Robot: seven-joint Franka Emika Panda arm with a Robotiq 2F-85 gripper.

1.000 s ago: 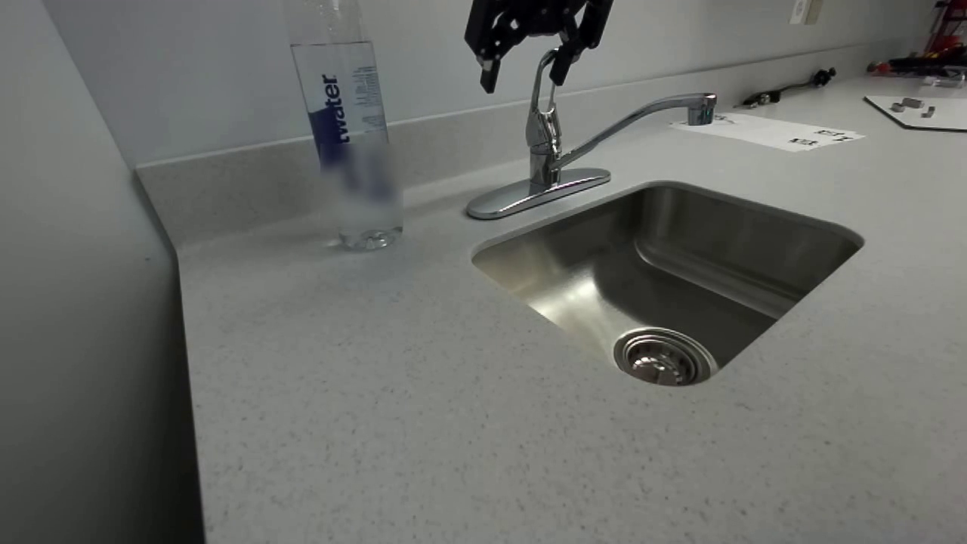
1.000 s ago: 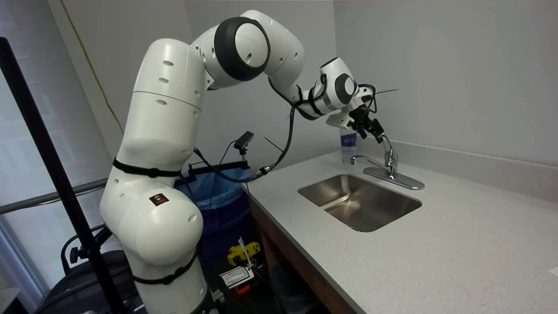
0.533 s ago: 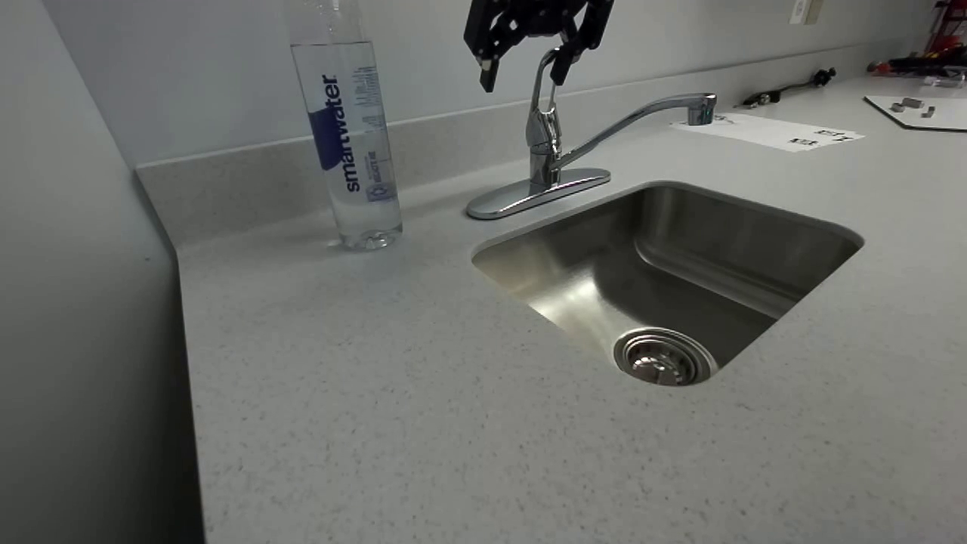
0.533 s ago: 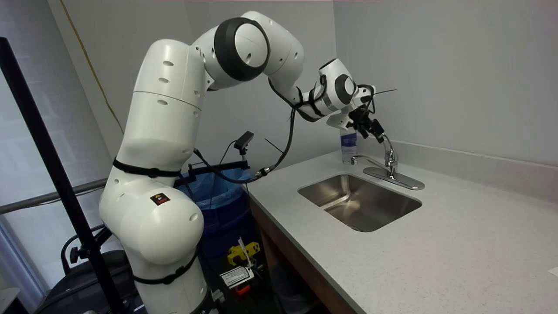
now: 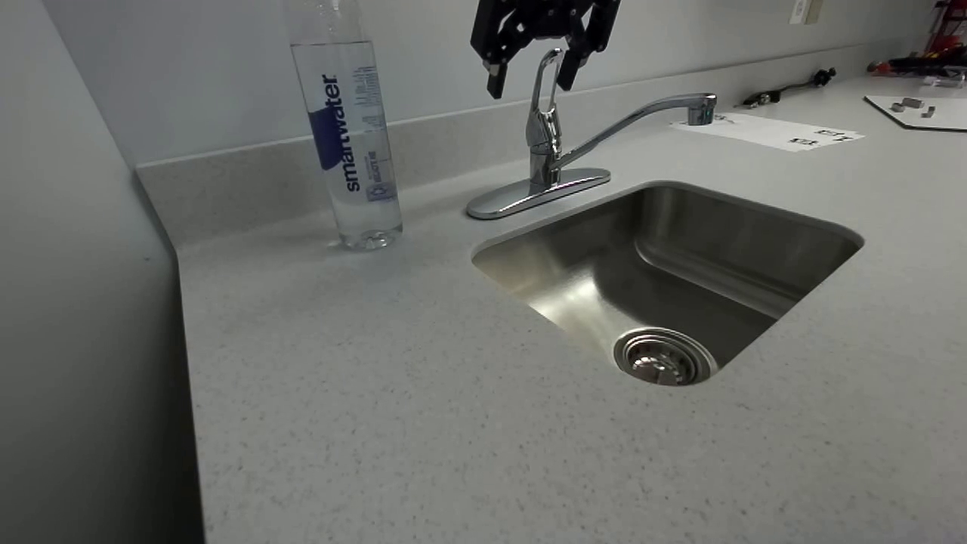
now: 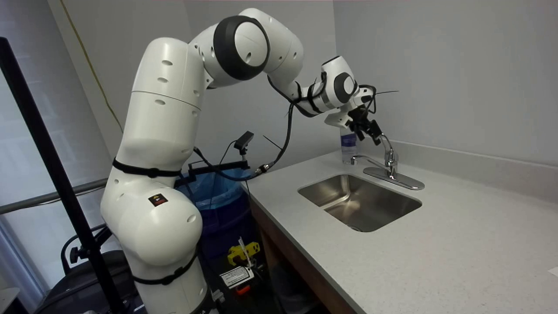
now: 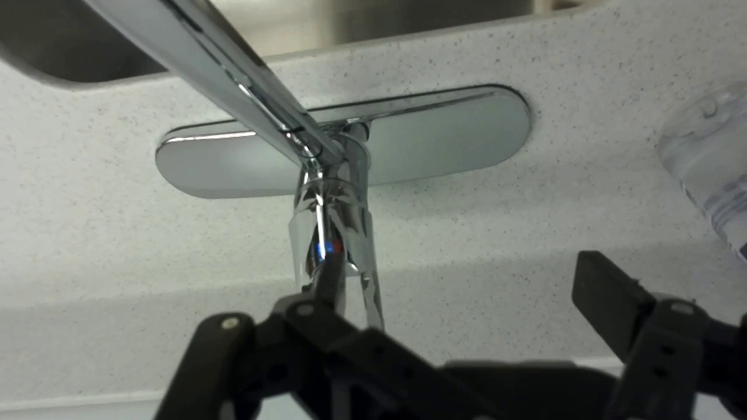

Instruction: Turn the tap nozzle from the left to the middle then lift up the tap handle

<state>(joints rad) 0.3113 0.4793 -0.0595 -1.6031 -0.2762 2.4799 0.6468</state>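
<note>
The chrome tap stands on an oval base plate behind the sink. Its nozzle (image 5: 631, 121) reaches out from the body; in the wrist view the nozzle (image 7: 245, 87) slants up and left across the sink edge, its end out of frame. The looped tap handle (image 5: 535, 92) stands upright. My gripper (image 5: 531, 79) is open at the handle's top, fingers pointing down, with the loop between the fingers and close to one. In the wrist view my gripper (image 7: 461, 262) has its left finger overlapping the handle (image 7: 373, 294); touching or apart, I cannot tell. The gripper (image 6: 369, 136) also shows in an exterior view.
A steel sink (image 5: 668, 184) is set in the counter in front of the tap. A clear water bottle (image 5: 355, 151) stands beside the tap, near the side wall. The backsplash (image 5: 438, 151) runs close behind. A paper sheet (image 5: 770, 132) lies further along the counter.
My gripper has shifted slightly right and down in an exterior view, and the arm has risen a little. The gripper stays open. The nozzle and handle have not visibly moved.
</note>
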